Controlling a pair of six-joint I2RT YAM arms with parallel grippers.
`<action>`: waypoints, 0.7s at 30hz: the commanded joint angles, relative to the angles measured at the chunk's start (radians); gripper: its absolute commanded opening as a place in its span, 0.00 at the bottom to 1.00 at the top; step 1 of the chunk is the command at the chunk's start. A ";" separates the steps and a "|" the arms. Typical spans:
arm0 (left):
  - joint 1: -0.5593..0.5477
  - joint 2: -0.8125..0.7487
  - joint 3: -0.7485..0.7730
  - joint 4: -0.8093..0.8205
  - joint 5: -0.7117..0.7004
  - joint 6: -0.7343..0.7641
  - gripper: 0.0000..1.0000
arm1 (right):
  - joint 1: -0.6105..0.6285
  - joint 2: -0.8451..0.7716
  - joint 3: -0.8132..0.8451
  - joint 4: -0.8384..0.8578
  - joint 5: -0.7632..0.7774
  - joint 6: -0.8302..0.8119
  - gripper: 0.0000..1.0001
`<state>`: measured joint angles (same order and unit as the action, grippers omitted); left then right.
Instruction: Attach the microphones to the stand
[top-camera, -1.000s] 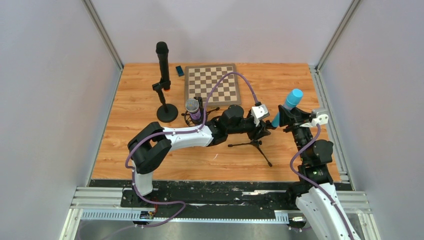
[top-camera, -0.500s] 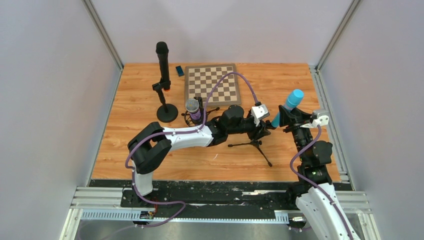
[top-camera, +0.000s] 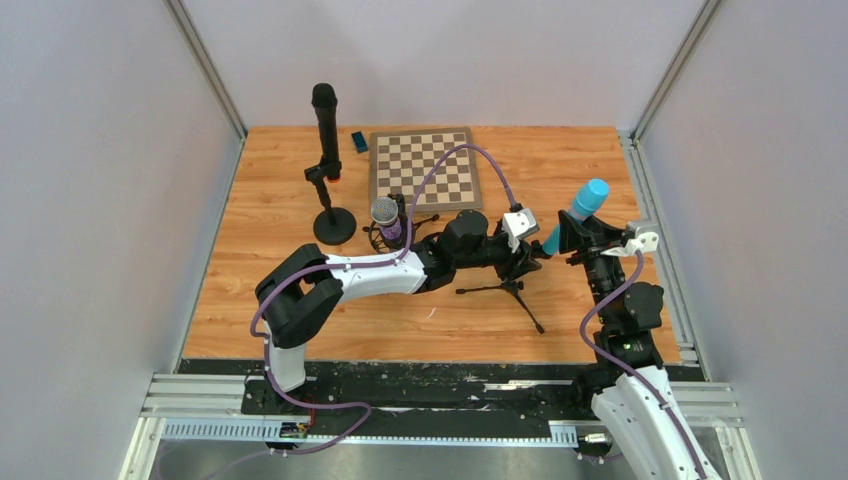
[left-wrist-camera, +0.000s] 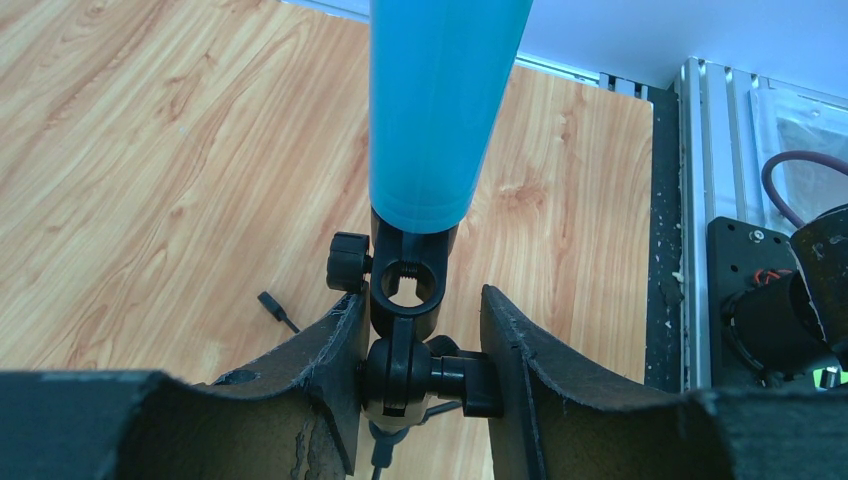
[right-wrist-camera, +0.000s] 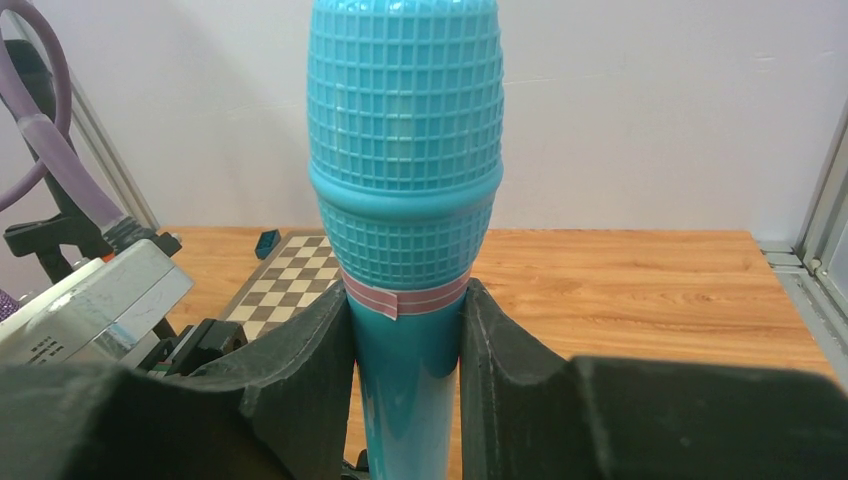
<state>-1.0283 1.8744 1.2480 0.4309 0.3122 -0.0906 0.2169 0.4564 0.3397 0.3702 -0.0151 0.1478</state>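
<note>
The light blue microphone (top-camera: 581, 207) stands tilted at the right, with my right gripper (top-camera: 572, 234) shut on its body just below the grille (right-wrist-camera: 404, 150). Its tail end (left-wrist-camera: 430, 120) meets the black clip (left-wrist-camera: 408, 285) of a small tripod stand (top-camera: 512, 291). My left gripper (left-wrist-camera: 420, 302) is shut on the stand's swivel joint (left-wrist-camera: 405, 375) under that clip. The long black microphone (top-camera: 325, 128) stands upright in a round-base stand (top-camera: 334, 224) at the back left. The purple microphone (top-camera: 386, 217) with a silver grille sits in another small stand beside the left arm.
A chessboard (top-camera: 425, 165) lies at the back centre with a small blue object (top-camera: 359, 141) by its left corner. Metal frame rails run along the table's right edge (top-camera: 655, 205) and front. A purple cable (top-camera: 470, 160) arcs over the board.
</note>
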 joint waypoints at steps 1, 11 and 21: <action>-0.004 -0.043 -0.002 0.061 -0.023 -0.040 0.00 | 0.026 0.046 -0.094 -0.336 -0.043 0.041 0.00; -0.004 -0.050 -0.007 0.066 -0.018 -0.041 0.00 | 0.028 0.065 -0.097 -0.335 -0.049 0.038 0.00; -0.003 -0.055 -0.015 0.067 -0.013 -0.021 0.13 | 0.028 0.051 -0.063 -0.336 -0.078 0.056 0.24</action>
<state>-1.0279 1.8721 1.2415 0.4385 0.3088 -0.0910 0.2222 0.4572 0.3332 0.3786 -0.0006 0.1570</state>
